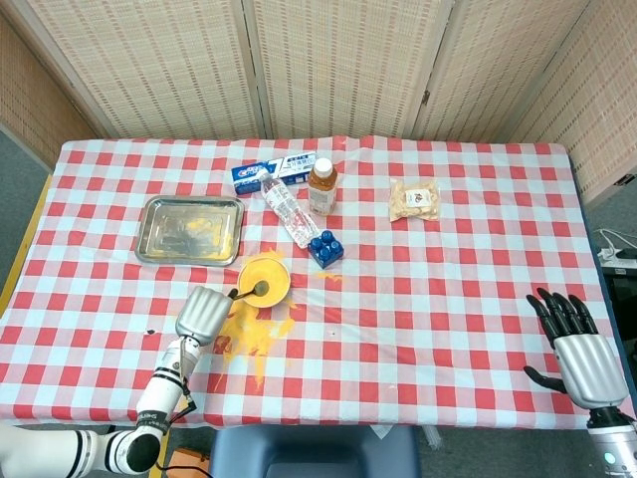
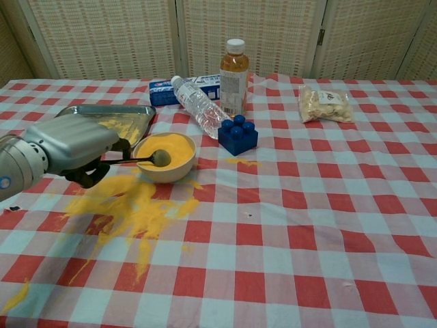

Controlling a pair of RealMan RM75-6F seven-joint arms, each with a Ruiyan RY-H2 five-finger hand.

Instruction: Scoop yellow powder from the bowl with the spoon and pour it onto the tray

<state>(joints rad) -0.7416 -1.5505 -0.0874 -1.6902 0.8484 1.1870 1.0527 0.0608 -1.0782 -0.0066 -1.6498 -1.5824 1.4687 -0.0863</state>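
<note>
A cream bowl (image 2: 167, 174) of yellow powder (image 2: 175, 145) stands left of the table's middle, also seen from the head camera as the bowl (image 1: 286, 284). The dark spoon (image 2: 143, 161) lies nearly level, with its scoop in the powder and its handle reaching left over the rim. My left hand (image 2: 72, 147) grips the handle's end just left of the bowl; the head view shows that hand (image 1: 204, 314) and the spoon (image 1: 247, 292). The metal tray (image 1: 164, 239) lies behind the hand, with some powder on it. My right hand (image 1: 579, 344) hovers open over the table's near right corner.
Spilled yellow powder (image 2: 130, 205) covers the cloth in front of the bowl. A blue block (image 2: 237, 137), a lying water bottle (image 2: 198, 106), an upright tea bottle (image 2: 233, 68) and a toothpaste box (image 2: 164, 92) crowd behind the bowl. A snack bag (image 2: 324, 102) lies far right.
</note>
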